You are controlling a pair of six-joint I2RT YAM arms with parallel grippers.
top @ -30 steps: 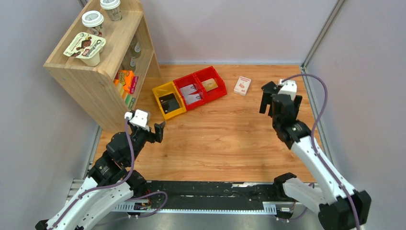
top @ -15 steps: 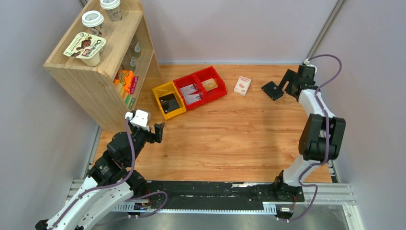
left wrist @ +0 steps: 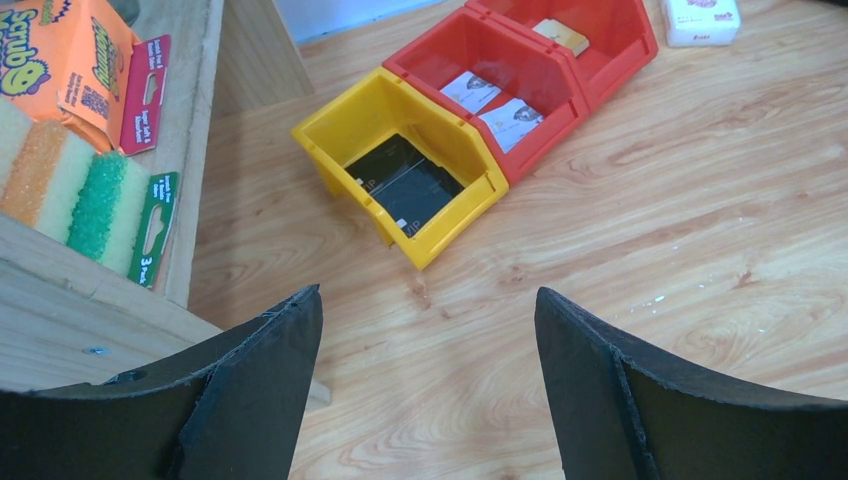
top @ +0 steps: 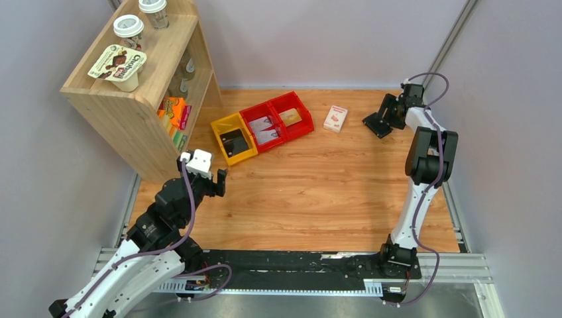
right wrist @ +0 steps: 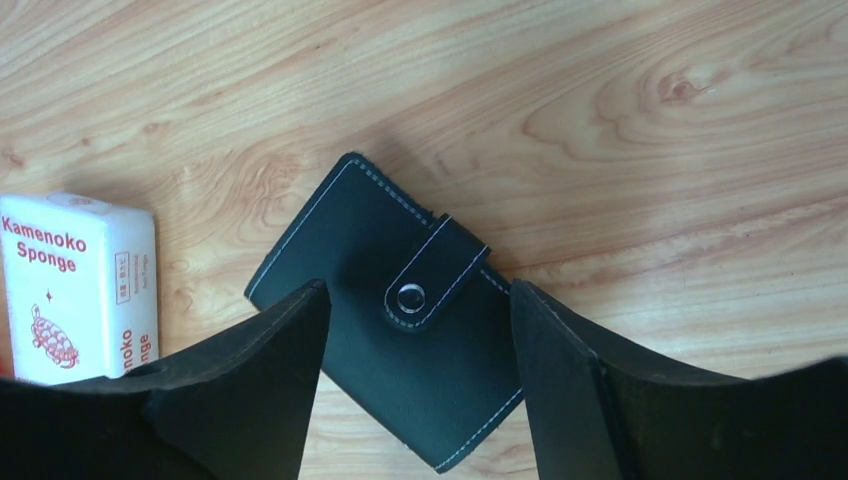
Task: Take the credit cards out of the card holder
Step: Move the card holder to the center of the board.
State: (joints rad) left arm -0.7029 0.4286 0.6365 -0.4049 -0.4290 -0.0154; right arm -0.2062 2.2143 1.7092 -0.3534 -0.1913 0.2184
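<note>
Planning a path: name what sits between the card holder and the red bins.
The white sponge box lies between card holder and red bins, top view.

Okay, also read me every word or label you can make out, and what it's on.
"Kamenoko Sponge": white-and-red small cardboard box.
"Scrub": orange sponge pack in the wooden shelf.
Too blurred to read: lid of the foil-lidded white cup; print on the silvery-grey packets in the red plastic bin.

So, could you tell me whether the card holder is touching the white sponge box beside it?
Apart. The right wrist view shows a strip of bare table between the card holder and the sponge box.
</note>
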